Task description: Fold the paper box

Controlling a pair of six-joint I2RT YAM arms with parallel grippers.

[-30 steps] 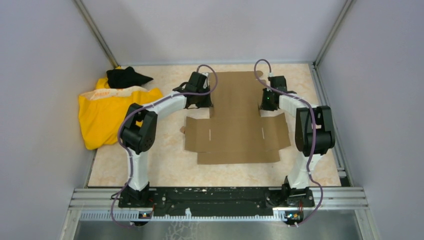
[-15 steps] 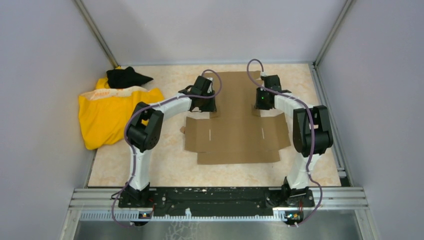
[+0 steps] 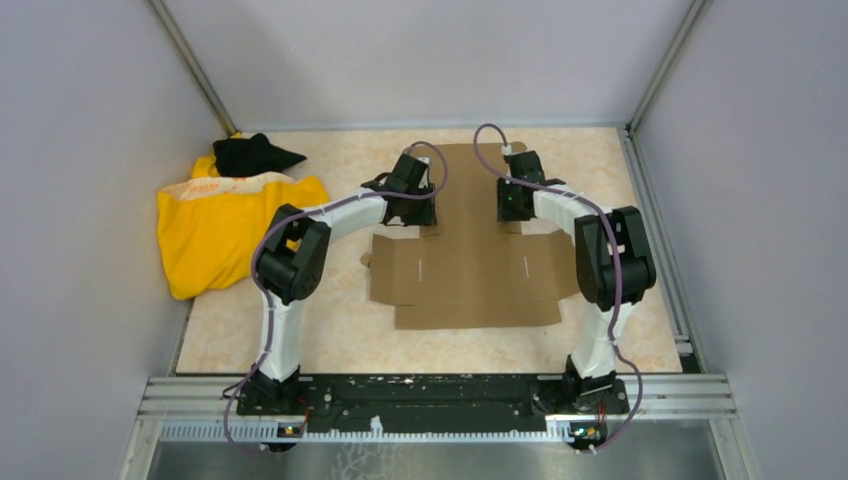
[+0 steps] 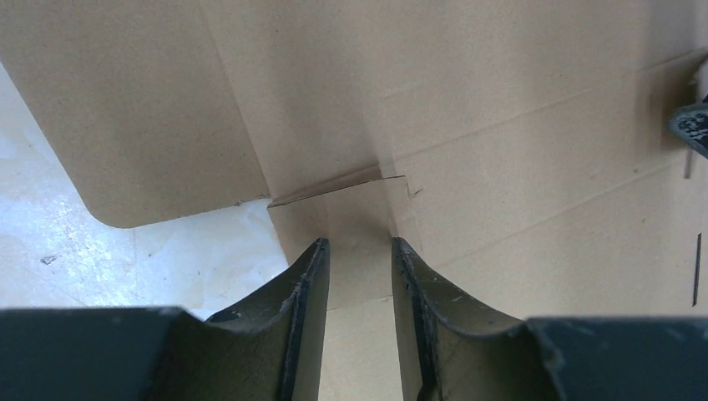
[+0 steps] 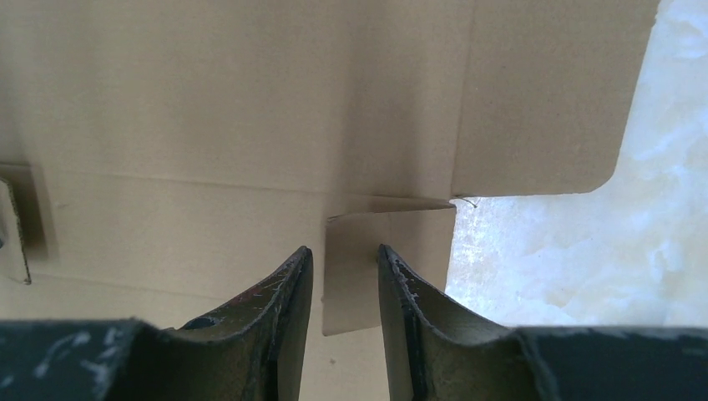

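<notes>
The paper box [image 3: 470, 270] lies flat and unfolded on the table as a brown cardboard sheet with flaps. My left gripper [image 3: 424, 214] hovers low over its left side notch, my right gripper [image 3: 512, 210] over the right one. In the left wrist view the left gripper [image 4: 359, 251] is open, its fingers [image 4: 307, 284] straddling a small cardboard tab [image 4: 355, 213] without pinching it. The right wrist view shows the right gripper [image 5: 342, 255] open too, over a small tab [image 5: 401, 242] that sits slightly raised and casts a shadow on the sheet.
A yellow cloth [image 3: 225, 225] with a black item [image 3: 250, 155] on it lies at the back left. A tiny brown scrap [image 3: 365, 260] sits by the sheet's left edge. Grey walls and metal rails enclose the marbled table [image 3: 330, 330].
Both grippers have moved inward from the sheet's side edges toward its middle. Their jaws have parted wider.
</notes>
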